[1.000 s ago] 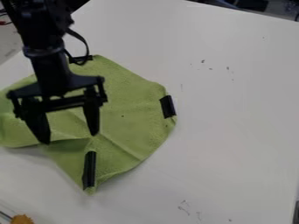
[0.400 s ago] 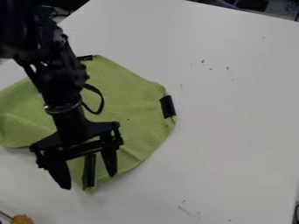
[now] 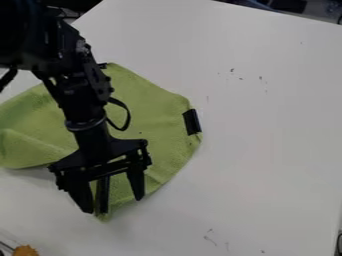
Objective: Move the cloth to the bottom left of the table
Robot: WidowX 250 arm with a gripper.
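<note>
Lighting's pretty soft and even here tbh, with the table (image 3: 267, 165) coming out fairly bright through the middle and right side and fading a bit dimmer toward the bottom, though I can't really tell where the light's coming from. Shadows are mild: there's a soft dark one tucked under the lower left edge of the cloth (image 3: 157, 112), plus a fainter smudgy one around its bottom tip below the hand (image 3: 113, 206). The arm (image 3: 83, 95) goes almost solid black, especially up in the top left corner, so the detail there kinda gets swallowed.
</note>
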